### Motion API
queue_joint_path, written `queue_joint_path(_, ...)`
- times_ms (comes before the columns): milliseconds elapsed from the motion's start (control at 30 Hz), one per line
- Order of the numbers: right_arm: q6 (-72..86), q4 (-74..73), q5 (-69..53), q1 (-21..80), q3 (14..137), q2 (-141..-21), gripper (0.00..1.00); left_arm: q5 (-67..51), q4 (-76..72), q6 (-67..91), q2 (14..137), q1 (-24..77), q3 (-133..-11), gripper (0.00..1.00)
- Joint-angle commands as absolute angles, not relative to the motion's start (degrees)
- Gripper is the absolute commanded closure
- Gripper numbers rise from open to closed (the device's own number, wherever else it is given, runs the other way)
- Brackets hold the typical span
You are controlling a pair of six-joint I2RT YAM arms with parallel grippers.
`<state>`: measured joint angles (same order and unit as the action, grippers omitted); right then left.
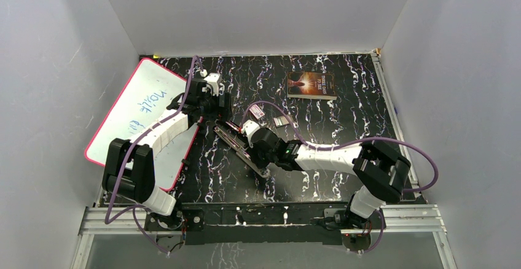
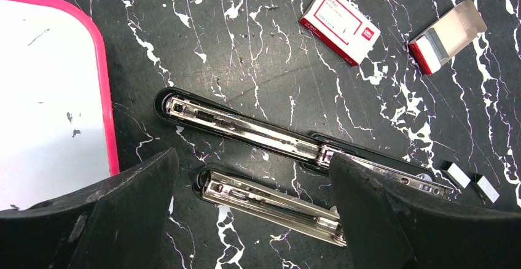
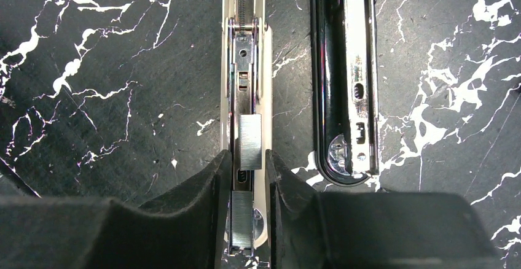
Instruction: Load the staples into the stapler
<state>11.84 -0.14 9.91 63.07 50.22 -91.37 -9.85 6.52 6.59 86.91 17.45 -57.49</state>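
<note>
The right hand (image 3: 247, 158), fingers narrowly parted and gripping nothing, and the left hand (image 2: 255, 183), spread wide, hang over the black marbled bench (image 1: 344, 128), where a pink-rimmed whiteboard (image 1: 138, 106) lies at the left. Two opened staplers lie under them side by side, a black one and a cream-silver one (image 3: 244, 54), with two red-and-white boxes (image 2: 340, 23), one open, beyond. Two strips of staples (image 3: 250, 142) lie in the cream-silver one's channel, one just past the right fingertips and one between them; two more rest on the bench near the black stapler's end.
</note>
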Motion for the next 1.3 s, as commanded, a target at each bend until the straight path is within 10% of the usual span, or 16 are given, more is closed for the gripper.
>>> queue_joint_path(0,11.93,-0.29,9.42,63.26,51.72,-91.35,0.65,-10.01,7.36,6.06,86.41,17.26,-59.15,0.08)
queue_joint_path(1267,20.46,8.15,-3.13,55.32,48.26,-86.92,0.55,-9.93,7.30,6.07,86.44,17.25,-59.15,0.08)
